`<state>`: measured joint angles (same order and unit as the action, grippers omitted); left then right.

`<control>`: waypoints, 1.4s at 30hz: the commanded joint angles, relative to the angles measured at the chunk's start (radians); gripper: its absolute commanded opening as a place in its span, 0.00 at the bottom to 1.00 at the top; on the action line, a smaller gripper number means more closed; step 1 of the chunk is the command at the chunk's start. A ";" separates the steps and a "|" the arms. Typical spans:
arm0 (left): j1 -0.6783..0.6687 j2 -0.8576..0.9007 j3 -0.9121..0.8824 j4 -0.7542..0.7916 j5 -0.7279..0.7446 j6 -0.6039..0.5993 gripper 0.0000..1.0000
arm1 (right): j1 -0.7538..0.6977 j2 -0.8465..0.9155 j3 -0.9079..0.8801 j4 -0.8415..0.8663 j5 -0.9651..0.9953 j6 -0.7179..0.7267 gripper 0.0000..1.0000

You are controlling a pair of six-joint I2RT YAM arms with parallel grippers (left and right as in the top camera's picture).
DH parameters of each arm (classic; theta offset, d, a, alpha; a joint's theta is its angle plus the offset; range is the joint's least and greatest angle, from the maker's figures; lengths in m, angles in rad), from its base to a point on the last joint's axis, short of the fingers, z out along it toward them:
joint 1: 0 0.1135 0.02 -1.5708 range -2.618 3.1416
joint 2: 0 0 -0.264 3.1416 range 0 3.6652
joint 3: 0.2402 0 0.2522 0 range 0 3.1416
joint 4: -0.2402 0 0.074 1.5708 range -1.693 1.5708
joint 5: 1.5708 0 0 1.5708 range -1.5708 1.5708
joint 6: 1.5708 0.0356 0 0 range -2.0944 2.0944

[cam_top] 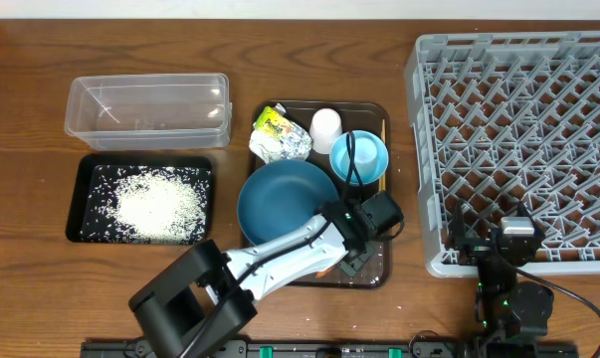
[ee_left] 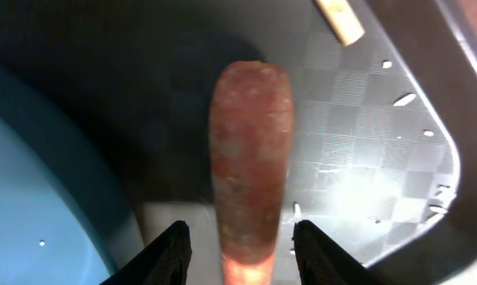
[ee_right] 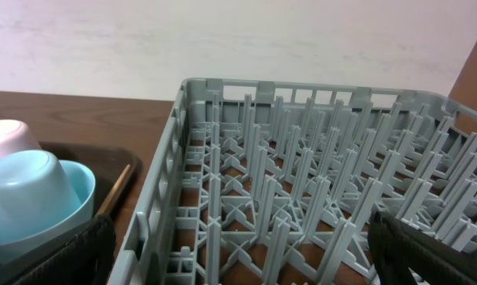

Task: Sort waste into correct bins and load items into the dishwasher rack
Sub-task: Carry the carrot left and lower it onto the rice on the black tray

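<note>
Straddling a stubby, rough-skinned orange carrot (ee_left: pixel 250 158) on the glossy dark serving tray (ee_left: pixel 365 158), beside the smooth dark-blue dish (ee_left: pixel 32 206): left gripper (ee_left: pixel 240 247), dark fingers spread apart. Right gripper (ee_right: pixel 238 253) parted, near grey pegged rack (ee_right: pixel 317 158).

The surface (cam_top: pixel 309 60) is brown wood grain. White rice (cam_top: pixel 158 204) speckles the black tray (cam_top: pixel 78 199). The carrot (ee_left: pixel 250 158) is mottled orange-red, the dish (cam_top: pixel 280 199) dark blue, the bowl (cam_top: pixel 367 149) light blue, and the rack (cam_top: pixel 578 149) grey lattice.
</note>
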<state>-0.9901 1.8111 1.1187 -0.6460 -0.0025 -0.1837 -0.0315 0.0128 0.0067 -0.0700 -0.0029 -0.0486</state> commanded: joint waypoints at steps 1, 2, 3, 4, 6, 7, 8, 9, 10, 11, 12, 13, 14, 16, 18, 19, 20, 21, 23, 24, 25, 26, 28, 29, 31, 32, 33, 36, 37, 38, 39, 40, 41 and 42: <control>0.005 0.040 -0.002 -0.002 -0.032 -0.018 0.45 | 0.018 -0.005 -0.002 -0.005 0.010 -0.013 0.99; 0.005 0.048 -0.003 -0.002 -0.031 -0.022 0.45 | 0.018 -0.005 -0.002 -0.005 0.010 -0.013 0.99; 0.005 0.056 -0.003 -0.002 -0.024 -0.027 0.45 | 0.018 -0.005 -0.001 -0.005 0.010 -0.013 0.99; 0.005 0.061 -0.003 -0.002 -0.013 -0.032 0.45 | 0.018 -0.005 -0.002 -0.005 0.010 -0.013 0.99; 0.005 0.065 -0.003 0.004 0.026 -0.032 0.45 | 0.018 -0.005 -0.002 -0.005 0.010 -0.013 0.99; 0.005 0.065 -0.002 0.006 0.042 -0.032 0.45 | 0.018 -0.005 -0.002 -0.005 0.010 -0.013 0.99; 0.005 0.065 -0.002 0.012 0.053 -0.034 0.45 | 0.018 -0.005 -0.001 -0.005 0.010 -0.013 0.99; 0.005 0.065 -0.002 0.015 0.055 -0.038 0.45 | 0.018 -0.005 -0.002 -0.005 0.010 -0.013 0.99; 0.005 0.065 -0.002 0.016 0.055 -0.039 0.44 | 0.018 -0.005 -0.002 -0.005 0.010 -0.013 0.99; 0.005 0.065 -0.002 0.016 0.055 -0.039 0.44 | 0.018 -0.005 -0.002 -0.005 0.010 -0.013 0.99; 0.005 0.065 -0.002 0.016 0.055 -0.040 0.44 | 0.018 -0.005 -0.002 -0.005 0.010 -0.013 0.99; 0.005 0.065 -0.002 0.014 0.056 -0.040 0.43 | 0.018 -0.005 -0.002 -0.005 0.010 -0.013 0.99; 0.005 0.065 -0.002 0.012 0.062 -0.040 0.38 | 0.018 -0.005 -0.002 -0.005 0.010 -0.013 0.99; 0.005 0.064 -0.002 0.008 0.071 -0.041 0.30 | 0.018 -0.005 -0.002 -0.005 0.010 -0.013 0.99; 0.005 0.058 0.001 -0.004 0.070 -0.049 0.29 | 0.018 -0.005 -0.001 -0.005 0.010 -0.013 0.99; 0.005 0.053 0.002 -0.008 0.070 -0.051 0.28 | 0.018 -0.005 -0.002 -0.005 0.010 -0.013 0.99; 0.005 0.042 0.005 -0.014 0.070 -0.056 0.27 | 0.018 -0.005 -0.002 -0.005 0.010 -0.013 0.99; 0.005 0.030 0.008 -0.021 0.070 -0.059 0.27 | 0.018 -0.005 -0.002 -0.005 0.010 -0.013 0.99; 0.005 0.002 0.014 -0.031 0.071 -0.068 0.27 | 0.018 -0.005 -0.002 -0.005 0.010 -0.013 0.99; 0.005 -0.016 0.018 -0.035 0.071 -0.078 0.27 | 0.018 -0.005 -0.002 -0.005 0.010 -0.013 0.99; 0.005 -0.035 0.019 -0.038 0.071 -0.082 0.27 | 0.018 -0.005 -0.002 -0.005 0.010 -0.013 0.99; 0.005 -0.055 0.020 -0.041 0.072 -0.085 0.27 | 0.018 -0.005 -0.002 -0.005 0.010 -0.013 0.99; 0.005 -0.103 0.020 -0.048 0.073 -0.092 0.27 | 0.018 -0.005 -0.002 -0.005 0.010 -0.013 0.99; 0.007 -0.127 0.020 -0.053 0.073 -0.092 0.27 | 0.018 -0.005 -0.002 -0.005 0.010 -0.013 0.99; 0.017 -0.187 0.020 -0.060 0.072 -0.092 0.27 | 0.018 -0.005 -0.002 -0.005 0.010 -0.013 0.99; 0.026 -0.214 0.020 -0.064 0.072 -0.092 0.27 | 0.018 -0.005 -0.002 -0.005 0.010 -0.013 0.99; 0.041 -0.246 0.020 -0.069 0.069 -0.096 0.26 | 0.018 -0.005 -0.002 -0.005 0.010 -0.013 0.99; 0.112 -0.341 0.020 -0.089 0.059 -0.107 0.26 | 0.018 -0.005 -0.002 -0.005 0.010 -0.013 0.99; 0.143 -0.367 0.020 -0.097 0.058 -0.107 0.26 | 0.018 -0.005 -0.002 -0.005 0.010 -0.013 0.99; 0.182 -0.397 0.020 -0.107 0.058 -0.107 0.26 | 0.018 -0.005 -0.002 -0.005 0.010 -0.013 0.99; 0.222 -0.422 0.020 -0.116 0.058 -0.107 0.26 | 0.018 -0.005 -0.002 -0.005 0.010 -0.013 0.99; 0.270 -0.446 0.020 -0.128 0.058 -0.107 0.26 | 0.018 -0.005 -0.002 -0.005 0.010 -0.013 0.99; 0.316 -0.465 0.020 -0.139 0.058 -0.111 0.26 | 0.018 -0.005 -0.001 -0.005 0.010 -0.013 0.99; 0.366 -0.482 0.020 -0.151 0.058 -0.120 0.26 | 0.018 -0.005 -0.002 -0.005 0.010 -0.013 0.99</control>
<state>-0.7303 1.3788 1.1191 -0.7765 0.0715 -0.2813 -0.0315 0.0128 0.0067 -0.0700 -0.0029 -0.0490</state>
